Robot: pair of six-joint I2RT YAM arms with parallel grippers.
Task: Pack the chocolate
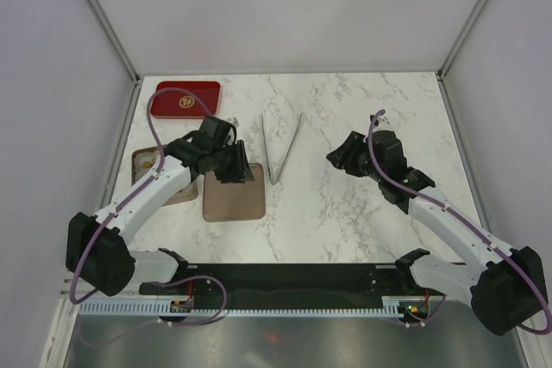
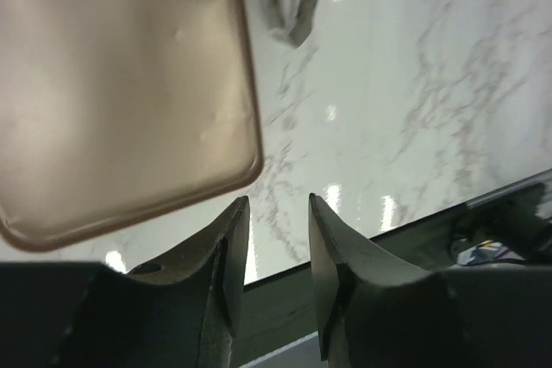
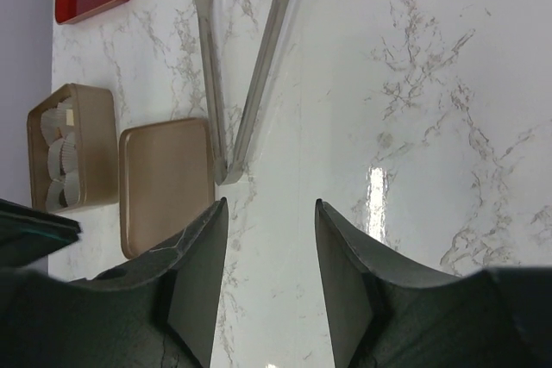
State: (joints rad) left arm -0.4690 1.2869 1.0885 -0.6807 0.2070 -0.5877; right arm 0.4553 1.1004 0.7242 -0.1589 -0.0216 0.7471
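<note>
The chocolate (image 3: 62,155) shows as small cream-white pieces in paper cups inside an open tan box (image 3: 97,146) at the table's left; the left arm partly covers that box (image 1: 142,164) in the top view. The flat brown lid (image 1: 233,194) lies just right of it. My left gripper (image 1: 241,171) hovers over the lid's upper edge. In its wrist view the left gripper (image 2: 279,204) is open and empty, with the lid (image 2: 121,84) above its fingers. My right gripper (image 1: 336,158) is at centre-right, apart from the box. In its wrist view the right gripper (image 3: 270,204) is open over bare marble.
Metal tongs (image 1: 280,148) lie in a V between the two grippers, their hinge end near the lid (image 3: 168,183). A red tray (image 1: 185,98) with a gold emblem sits at the back left. Walls enclose the table on three sides.
</note>
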